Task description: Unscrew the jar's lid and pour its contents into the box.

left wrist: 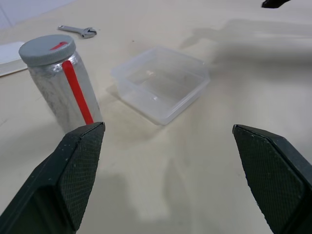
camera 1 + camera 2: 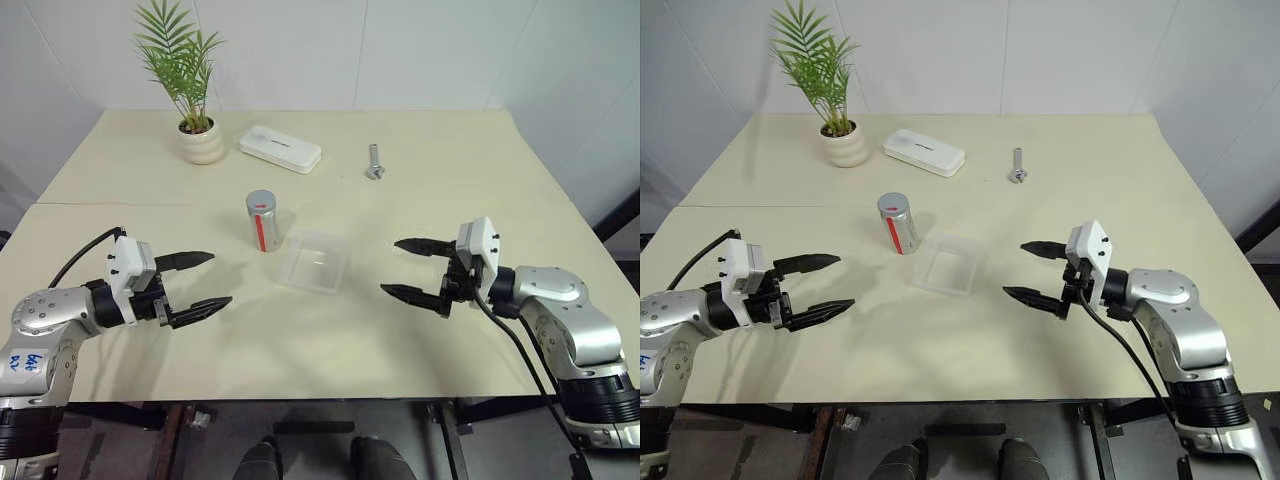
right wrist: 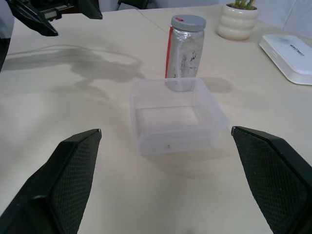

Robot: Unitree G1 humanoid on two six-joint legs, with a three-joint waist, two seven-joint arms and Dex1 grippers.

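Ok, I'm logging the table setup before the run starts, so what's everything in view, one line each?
jar: one, silvery with red stripe, upright mid-table, just left of the box
lid: one, grey, on the jar
box: one, clear, mid-table, looks empty
plant pot: one, white with green fronds, far left
case: one, white, flat, right of the pot
wrench: one, silver, far side, right of the case
table: one, cream
left hand: black fingers, open, holding nothing
right hand: black fingers, open, holding nothing
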